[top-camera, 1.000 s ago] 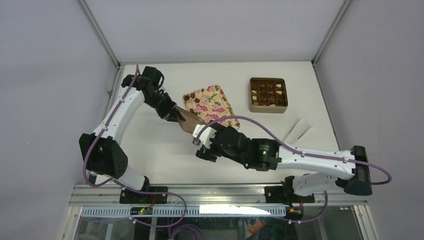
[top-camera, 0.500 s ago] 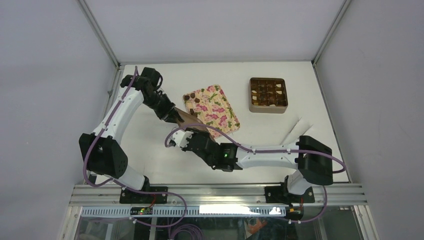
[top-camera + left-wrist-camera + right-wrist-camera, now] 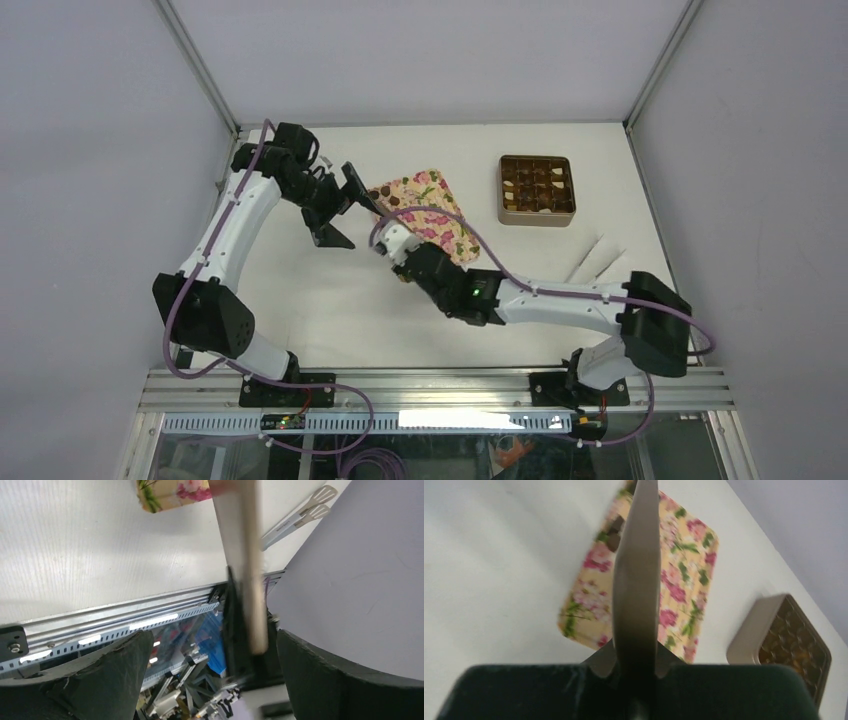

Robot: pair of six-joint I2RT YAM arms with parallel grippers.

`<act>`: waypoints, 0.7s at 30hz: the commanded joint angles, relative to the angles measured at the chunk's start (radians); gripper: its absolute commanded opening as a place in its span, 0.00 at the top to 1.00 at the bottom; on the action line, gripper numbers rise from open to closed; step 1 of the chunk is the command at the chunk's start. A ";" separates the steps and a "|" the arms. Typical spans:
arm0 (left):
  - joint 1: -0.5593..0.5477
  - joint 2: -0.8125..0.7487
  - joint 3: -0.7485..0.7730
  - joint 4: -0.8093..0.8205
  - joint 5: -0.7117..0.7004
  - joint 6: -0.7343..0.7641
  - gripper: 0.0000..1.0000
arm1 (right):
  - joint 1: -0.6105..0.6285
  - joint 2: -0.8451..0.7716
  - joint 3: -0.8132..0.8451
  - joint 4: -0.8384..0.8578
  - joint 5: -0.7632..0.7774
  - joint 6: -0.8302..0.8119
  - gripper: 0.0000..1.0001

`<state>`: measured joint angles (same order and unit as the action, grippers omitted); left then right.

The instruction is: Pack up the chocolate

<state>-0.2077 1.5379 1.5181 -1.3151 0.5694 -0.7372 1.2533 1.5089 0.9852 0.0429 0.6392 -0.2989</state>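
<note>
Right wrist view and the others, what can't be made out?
Right wrist view: the flat tan lid, edge-on, hides the middle of the floral rectangular tray; the dark-brown chocolate pieces on it are blurred.
Top view: chocolate in the brown grid box is too small to count.
Left wrist view: lid blurred; tray cut by the top edge.

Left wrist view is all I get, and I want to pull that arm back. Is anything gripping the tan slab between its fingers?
Observer: Yes. The right gripper is shut on it. The slab is the lid, seen edge-on.
Operator: Where is the box it belongs to?
Observer: The box sits uncovered toward the far right of the table, apart from the floral tray.
Operator: Any chocolate on that tray? I only see one bare corner.
Observer: A few pieces of chocolate lie at the tray's far left corner.
</note>
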 commanded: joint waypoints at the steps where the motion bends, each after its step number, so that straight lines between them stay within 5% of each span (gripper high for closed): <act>1: 0.007 -0.075 0.099 0.025 -0.010 0.044 0.01 | -0.162 -0.206 -0.016 -0.128 -0.036 0.296 1.00; 9: 0.006 -0.180 0.011 0.383 -0.133 -0.071 0.01 | -0.627 -0.365 0.042 -0.371 -0.064 0.861 1.00; 14: -0.034 -0.003 0.098 0.514 0.023 -0.038 0.01 | -0.864 -0.304 0.066 -0.339 -0.149 1.139 1.00; 21: -0.196 0.247 0.293 0.550 -0.047 0.024 0.01 | -1.019 -0.170 0.080 -0.165 -0.247 1.391 1.00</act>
<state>-0.3309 1.7073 1.6966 -0.8467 0.5220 -0.7578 0.2802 1.2793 1.0168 -0.2626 0.4587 0.8711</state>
